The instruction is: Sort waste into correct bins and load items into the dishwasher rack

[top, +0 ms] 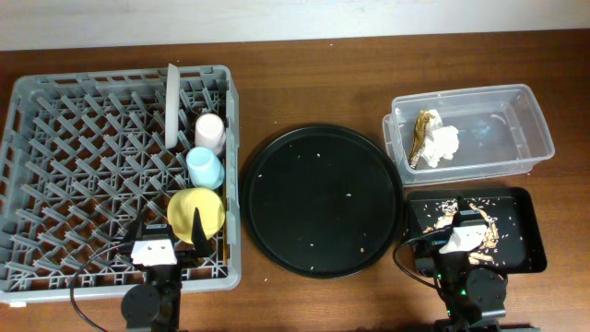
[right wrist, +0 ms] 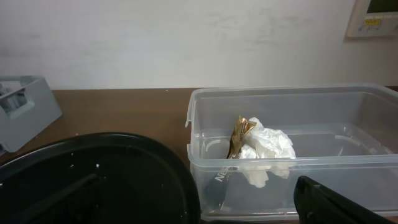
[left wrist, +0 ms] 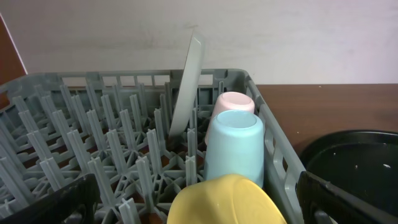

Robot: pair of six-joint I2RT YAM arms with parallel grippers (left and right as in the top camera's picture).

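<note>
The grey dishwasher rack [top: 83, 138] holds the pale plate [top: 171, 106] on edge, the pink cup [top: 210, 131], the light-blue cup [top: 205, 168] and the yellow bowl [top: 189, 210], all upside down along its right side. My left gripper [top: 168, 232] is open at the rack's near edge, its right finger above the bowl [left wrist: 227, 199]. The clear tub [top: 525, 138] holds the white napkin [top: 444, 145] and the gold wrapper [top: 422, 134]. Food scraps [top: 442, 214] lie in the black rectangular tray [top: 521, 207]. My right gripper [top: 458, 229] is open and empty above that tray. The chopsticks are at the rack's right side.
A large round black tray [top: 323, 198] with a few crumbs lies between the rack and the bins. In the right wrist view it [right wrist: 93, 180] sits just left of the tub [right wrist: 205, 124]. Bare wooden table lies behind, with a white wall beyond.
</note>
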